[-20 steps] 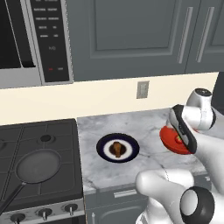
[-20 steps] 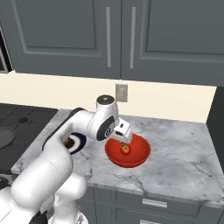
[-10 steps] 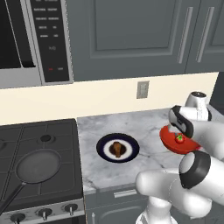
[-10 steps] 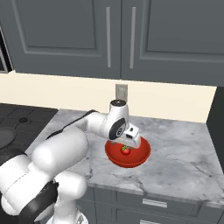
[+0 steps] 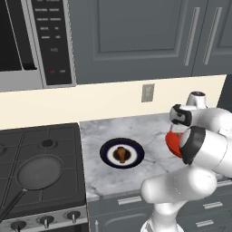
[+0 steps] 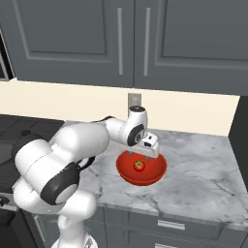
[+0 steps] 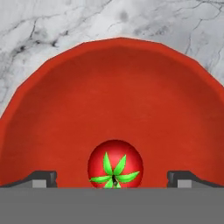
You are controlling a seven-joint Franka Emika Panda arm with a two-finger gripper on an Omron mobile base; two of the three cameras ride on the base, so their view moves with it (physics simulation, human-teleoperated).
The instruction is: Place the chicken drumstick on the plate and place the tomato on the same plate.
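Note:
The chicken drumstick [image 5: 121, 154], a small brown lump, lies on the white centre of the navy-rimmed plate [image 5: 107, 153], left of the arm. The tomato [image 6: 139, 165], red with a green top, rests inside a red bowl [image 6: 156, 173] on the marble counter. My gripper [image 6: 147, 155] hangs open just above the bowl, over the tomato. In the hand view the tomato [image 7: 115, 165] sits low and centred between the two fingertips [image 7: 43, 178], well apart from both, with the bowl's wall [image 7: 113, 96] curving behind it. The gripper [image 7: 113, 180] holds nothing.
A stove with a dark long-handled frying pan [image 5: 38, 172] stands left of the plate. A microwave [image 5: 31, 41] hangs above it, and grey cabinets run over the counter. A wall outlet [image 5: 147, 92] sits behind. The counter's front edge [image 6: 184, 218] is close to the bowl.
The hand has moved a little right, over the red bowl. Its jaws have stayed open. Drumstick and plate have not moved.

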